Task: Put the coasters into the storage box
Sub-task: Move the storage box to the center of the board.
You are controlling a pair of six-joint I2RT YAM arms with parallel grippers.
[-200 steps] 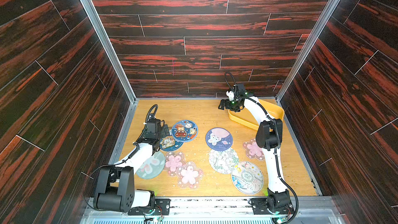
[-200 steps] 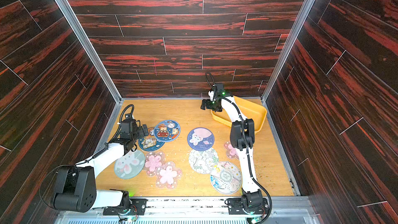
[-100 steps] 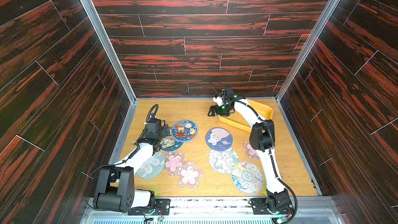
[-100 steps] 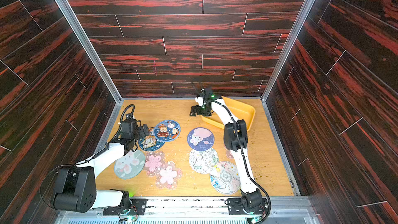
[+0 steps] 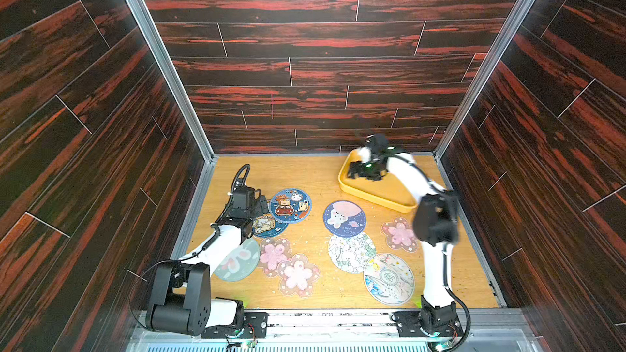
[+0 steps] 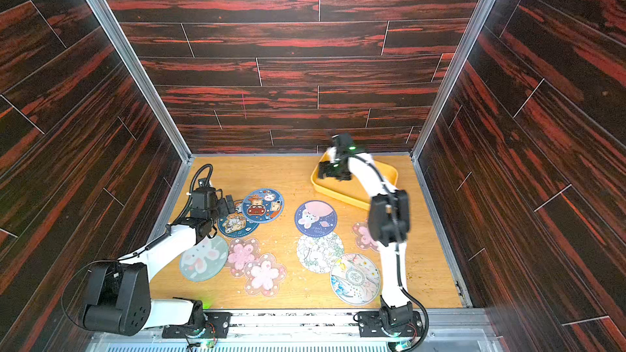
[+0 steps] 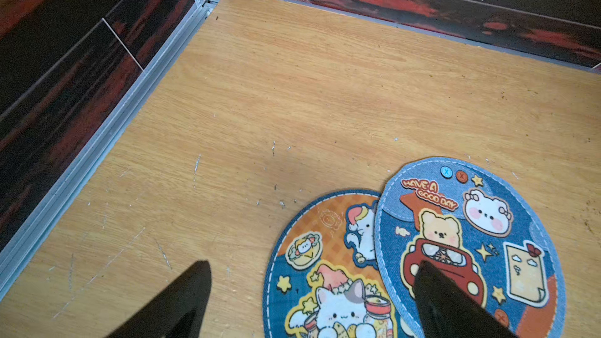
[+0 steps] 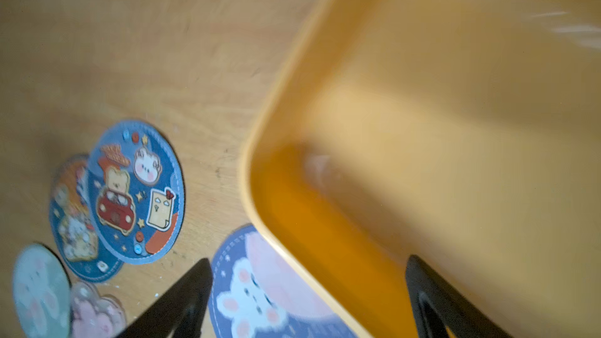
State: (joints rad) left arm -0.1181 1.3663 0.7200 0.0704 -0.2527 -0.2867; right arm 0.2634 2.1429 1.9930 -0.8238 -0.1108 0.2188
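Observation:
The yellow storage box lies at the back right with nothing inside that I can see. My right gripper is open astride its left near wall, one finger inside and one over the navy moon coaster. My left gripper is open above two overlapping blue cartoon coasters, the bear-in-car one and the cat one. A grey-green coaster, three pink blossoms and two white floral discs lie flat.
Dark wood-look walls enclose the wooden floor on three sides, with metal rails at the floor's edges. The right arm's elbow hangs to the right of the right-hand pink blossom. Bare floor shows at the back left.
The storage box has slid left, away from the right wall, with my right gripper at its left end. The left arm has not moved.

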